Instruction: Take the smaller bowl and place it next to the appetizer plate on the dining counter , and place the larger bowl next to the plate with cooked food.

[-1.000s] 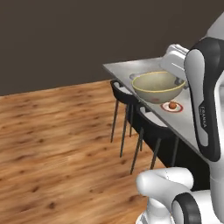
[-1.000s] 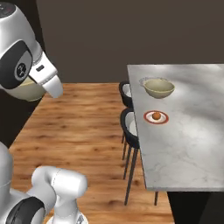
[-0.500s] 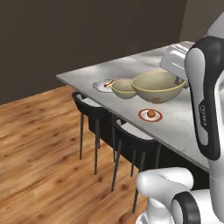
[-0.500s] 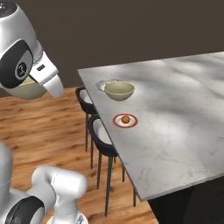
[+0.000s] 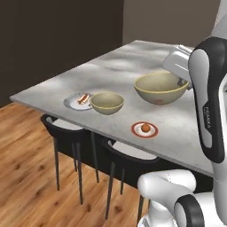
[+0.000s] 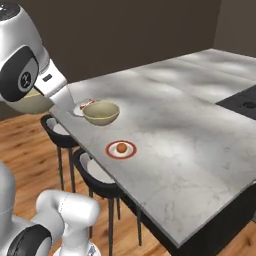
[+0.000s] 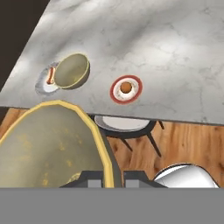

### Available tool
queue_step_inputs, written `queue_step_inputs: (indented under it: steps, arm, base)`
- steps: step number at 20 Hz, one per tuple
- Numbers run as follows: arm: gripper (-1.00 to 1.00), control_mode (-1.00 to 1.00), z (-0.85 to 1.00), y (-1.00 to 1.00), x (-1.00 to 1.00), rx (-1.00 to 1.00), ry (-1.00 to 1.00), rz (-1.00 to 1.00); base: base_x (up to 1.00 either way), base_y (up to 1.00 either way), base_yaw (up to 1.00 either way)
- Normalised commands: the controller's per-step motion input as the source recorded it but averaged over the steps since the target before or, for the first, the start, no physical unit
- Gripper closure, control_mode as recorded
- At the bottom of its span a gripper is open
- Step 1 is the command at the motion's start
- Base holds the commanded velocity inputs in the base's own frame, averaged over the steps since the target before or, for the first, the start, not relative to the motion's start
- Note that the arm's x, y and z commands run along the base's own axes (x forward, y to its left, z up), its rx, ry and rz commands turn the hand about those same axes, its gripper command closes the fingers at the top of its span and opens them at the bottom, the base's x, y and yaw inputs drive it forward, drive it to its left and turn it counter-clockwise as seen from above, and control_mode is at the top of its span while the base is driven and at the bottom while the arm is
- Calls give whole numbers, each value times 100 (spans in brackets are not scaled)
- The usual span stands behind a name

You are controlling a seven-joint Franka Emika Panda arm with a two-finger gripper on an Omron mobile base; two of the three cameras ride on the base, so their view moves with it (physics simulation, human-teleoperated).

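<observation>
Nearest, the fingers (image 7: pixel 113 177) pinch the rim of the larger bowl (image 7: pixel 48 146), which hangs in the air over the wood floor (image 7: pixel 188 138) and the stools (image 7: pixel 124 124), just off the table (image 7: pixel 175 52) edge. Beyond the edge sits a red-rimmed plate (image 7: pixel 126 89) with a round brown morsel on it. Farther along the same edge the smaller bowl (image 7: pixel 72 71) rests on the table, touching a grey plate (image 7: pixel 46 83) that carries a small reddish piece of food.
</observation>
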Motion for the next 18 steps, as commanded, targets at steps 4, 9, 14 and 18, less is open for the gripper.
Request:
queue_step_inputs:
  steps: [4, 9, 14, 18]
  arm:
    - [100, 100, 0, 0, 0, 0, 0, 0]
    - [100, 100, 0, 0, 0, 0, 0, 0]
    - [100, 100, 0, 0, 0, 0, 0, 0]
    - [100, -100, -9, 0, 0, 0, 0, -16]
  base:
    - [61, 52, -54]
    - [44, 30, -53]
    - [23, 3, -47]
    - [0, 0, -19]
